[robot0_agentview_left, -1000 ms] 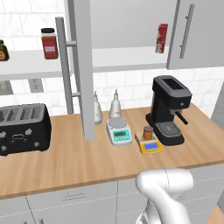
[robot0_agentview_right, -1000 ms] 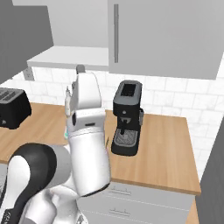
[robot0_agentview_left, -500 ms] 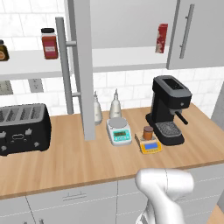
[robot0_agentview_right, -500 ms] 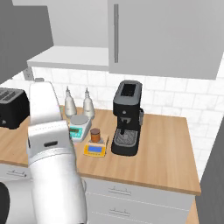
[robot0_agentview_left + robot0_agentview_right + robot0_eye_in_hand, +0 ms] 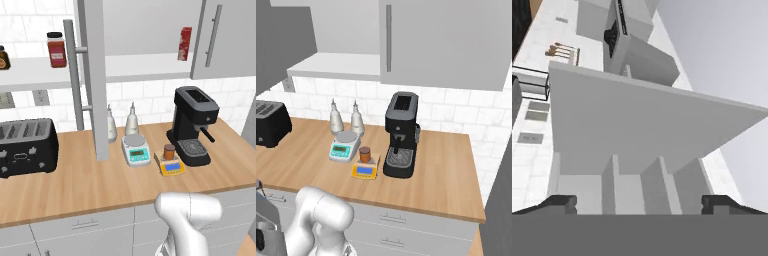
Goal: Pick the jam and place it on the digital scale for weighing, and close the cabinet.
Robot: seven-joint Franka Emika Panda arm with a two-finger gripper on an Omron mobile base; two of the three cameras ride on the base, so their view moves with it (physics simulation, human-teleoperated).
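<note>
The cabinet is the biggest thing here and, by my reading, the step in hand: one grey door stands swung out toward the robot, its edge at about 12 o'clock in the left base view, with its long bar handle just at 9 o'clock of that edge. The white shelf behind it is exposed, carrying a red jar at 10 o'clock and a red box at 1 o'clock. The other door, at 2 o'clock, looks shut.

Below, the wooden worktop carries a black toaster at 9 o'clock and a black coffee machine at 3 o'clock. Between them stands a white-and-teal scale. Just at 4 o'clock of it is the digital scale, with the jam standing upright on its plate, so the weighing part looks done.

The gripper shows in the hand view with its two dark tips far apart: jaws wide, nothing between them.

To close the door well, I would bring the gripper to the outer face of the open door, near the handle side rather than the hinge, and push in a smooth arc following the swing. Keep the arm above the bottles and both scales, since a low sweep could knock the jam off its plate. Press until the door sits flush with its neighbour; a short push may leave it ajar.
</note>
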